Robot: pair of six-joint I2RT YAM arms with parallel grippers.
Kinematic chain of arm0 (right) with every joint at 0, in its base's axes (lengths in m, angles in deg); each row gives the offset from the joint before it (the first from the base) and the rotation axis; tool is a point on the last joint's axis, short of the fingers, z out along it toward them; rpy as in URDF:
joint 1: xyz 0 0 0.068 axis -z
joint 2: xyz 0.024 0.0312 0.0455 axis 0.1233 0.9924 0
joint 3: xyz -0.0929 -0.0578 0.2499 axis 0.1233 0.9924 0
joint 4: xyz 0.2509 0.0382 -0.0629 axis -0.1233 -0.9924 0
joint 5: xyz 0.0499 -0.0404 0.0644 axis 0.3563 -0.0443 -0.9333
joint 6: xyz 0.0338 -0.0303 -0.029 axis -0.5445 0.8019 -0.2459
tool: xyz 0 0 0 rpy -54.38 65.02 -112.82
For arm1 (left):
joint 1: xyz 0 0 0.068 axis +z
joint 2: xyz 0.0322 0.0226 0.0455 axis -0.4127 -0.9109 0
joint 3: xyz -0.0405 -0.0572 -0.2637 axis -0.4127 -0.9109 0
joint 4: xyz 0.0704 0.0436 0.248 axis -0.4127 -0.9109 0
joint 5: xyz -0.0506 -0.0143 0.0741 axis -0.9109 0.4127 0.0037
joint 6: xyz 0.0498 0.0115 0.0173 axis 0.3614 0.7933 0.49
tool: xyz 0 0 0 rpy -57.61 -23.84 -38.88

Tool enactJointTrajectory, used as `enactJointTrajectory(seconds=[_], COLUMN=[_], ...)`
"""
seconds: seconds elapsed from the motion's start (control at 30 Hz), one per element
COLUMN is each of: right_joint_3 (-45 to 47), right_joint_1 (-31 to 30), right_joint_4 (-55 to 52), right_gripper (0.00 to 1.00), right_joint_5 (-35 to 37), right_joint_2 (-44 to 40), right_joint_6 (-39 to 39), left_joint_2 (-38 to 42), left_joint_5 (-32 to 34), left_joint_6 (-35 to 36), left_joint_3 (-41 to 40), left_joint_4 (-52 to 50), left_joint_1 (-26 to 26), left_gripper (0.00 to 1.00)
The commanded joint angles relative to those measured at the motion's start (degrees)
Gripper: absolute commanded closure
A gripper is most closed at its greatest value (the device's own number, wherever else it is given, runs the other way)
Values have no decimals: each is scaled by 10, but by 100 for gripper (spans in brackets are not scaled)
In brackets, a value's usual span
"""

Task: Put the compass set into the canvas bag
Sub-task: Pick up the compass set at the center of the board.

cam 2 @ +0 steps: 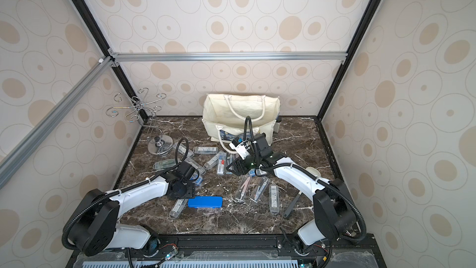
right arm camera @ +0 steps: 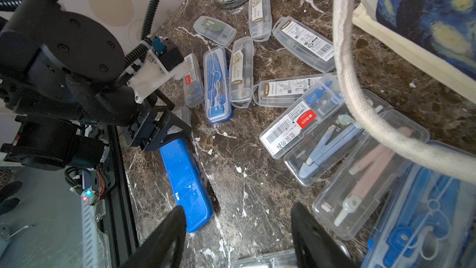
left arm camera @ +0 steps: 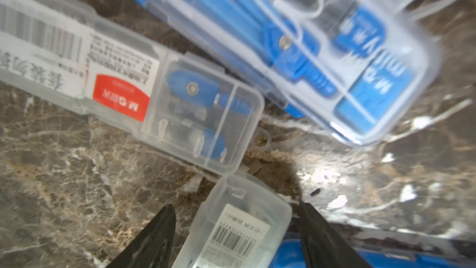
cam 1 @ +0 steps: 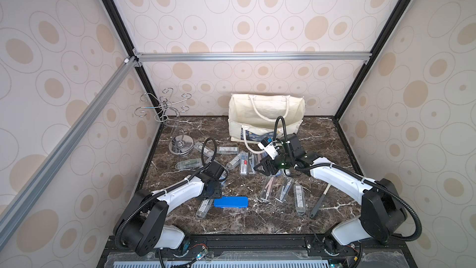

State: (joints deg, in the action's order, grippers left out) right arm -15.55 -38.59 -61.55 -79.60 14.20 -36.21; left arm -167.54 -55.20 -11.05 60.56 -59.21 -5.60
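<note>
Marble desk (cam 1: 257, 217) strewn with cased compass sets (cam 1: 298, 198); none shows inside the canvas bag (cam 1: 265, 114), upright beside the right end effector (right arm camera: 238, 208), whose jaws are spread and empty. Left end effector (left arm camera: 237, 206), spread, straddles one clear case (left arm camera: 231, 233) without pinching it, seen closest in its wrist view; both top views alone show the bag's open mouth

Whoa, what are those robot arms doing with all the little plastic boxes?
They are meant to pack compass sets into the canvas bag, which stands open at the back of the table. Many sets lie scattered on the marble. The left gripper has its fingers open on either side of one clear case, not squeezing it. The right gripper hangs open near the bag's rope handle, holding nothing. No case shows inside the bag.
</note>
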Motion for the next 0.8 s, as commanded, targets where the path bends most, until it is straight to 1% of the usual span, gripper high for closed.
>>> enactJointTrajectory(seconds=[0.0, 0.13, 0.33, 0.5, 0.77], right_joint_3=[8, 9, 9, 12, 13], right_joint_1=[-4, -3, -4, -4, -4], right_joint_4=[6, 6, 9, 8, 15], right_gripper=[33, 33, 33, 33, 33], right_joint_5=[-7, -3, -5, -2, -8], right_joint_2=[5, 4, 3, -6, -6], right_joint_6=[-2, 0, -3, -2, -8], left_joint_2=[-21, -28, -44, -50, -42], left_joint_5=[15, 24, -4, -20, -27], left_joint_6=[30, 47, 55, 53, 46], left_joint_3=[32, 44, 34, 23, 11], left_joint_4=[-83, -104, -65, -40, -14], left_joint_1=[-3, -2, -3, -2, -2], left_gripper=[26, 27, 30, 35, 48])
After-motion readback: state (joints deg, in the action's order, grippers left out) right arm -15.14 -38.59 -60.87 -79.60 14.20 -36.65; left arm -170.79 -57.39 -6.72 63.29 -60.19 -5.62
